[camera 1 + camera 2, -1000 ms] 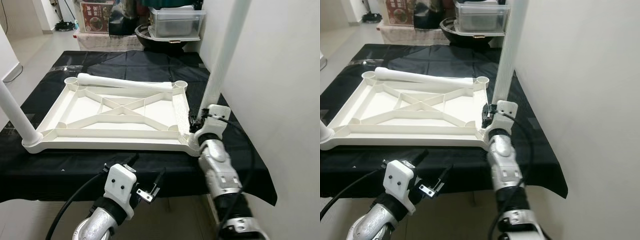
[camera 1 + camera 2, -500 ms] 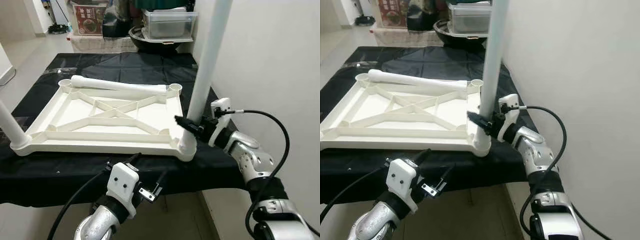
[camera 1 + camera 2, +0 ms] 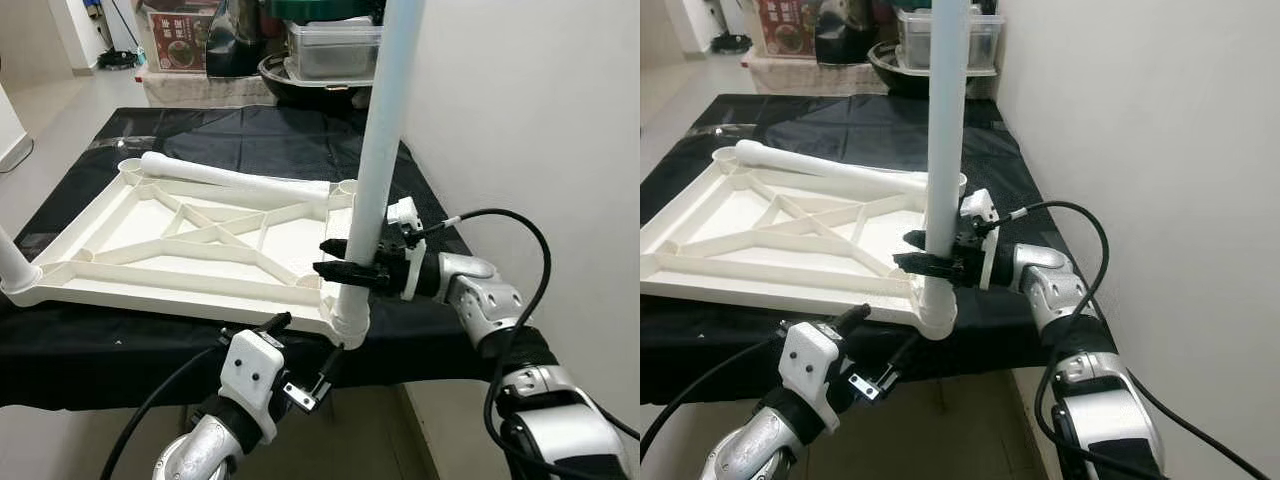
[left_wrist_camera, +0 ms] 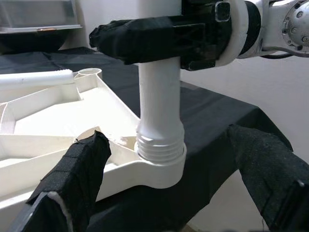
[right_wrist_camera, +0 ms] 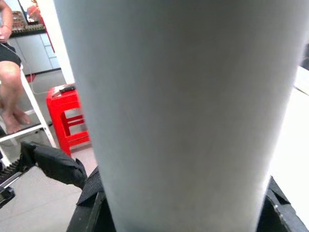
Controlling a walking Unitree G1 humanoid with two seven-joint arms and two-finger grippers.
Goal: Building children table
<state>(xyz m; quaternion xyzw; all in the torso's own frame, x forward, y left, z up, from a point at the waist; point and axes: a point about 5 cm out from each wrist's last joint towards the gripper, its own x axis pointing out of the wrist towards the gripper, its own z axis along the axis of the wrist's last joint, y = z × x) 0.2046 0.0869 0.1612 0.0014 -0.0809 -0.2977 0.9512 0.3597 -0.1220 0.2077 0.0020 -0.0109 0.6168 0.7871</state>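
Note:
The white table top [image 3: 130, 215] lies upside down on a black-covered table [image 3: 250, 125]. A white leg [image 3: 382, 150] stands upright in the near right corner socket [image 3: 348, 318]. My right gripper [image 3: 335, 258] reaches in from the right and is shut on this leg just above the socket; the left wrist view shows its black fingers [image 4: 145, 34] clasping the leg. My left gripper [image 3: 305, 362] is held open in front of the table's front edge, facing the socket [image 4: 161, 162]. A loose leg [image 3: 230, 176] lies across the far side of the top. Another leg [image 3: 12, 262] stands in the near left corner.
A white wall [image 3: 530, 120] runs close along the right. Behind the table stand a clear plastic box [image 3: 330, 45] and a black bowl [image 3: 300, 85]. In the right wrist view a red stool [image 5: 65, 116] and a seated person's legs [image 5: 12, 92] are on the floor beyond.
The camera has shifted. My right gripper swung from the leg's base round to its right side and closed on the leg. My left gripper has barely moved.

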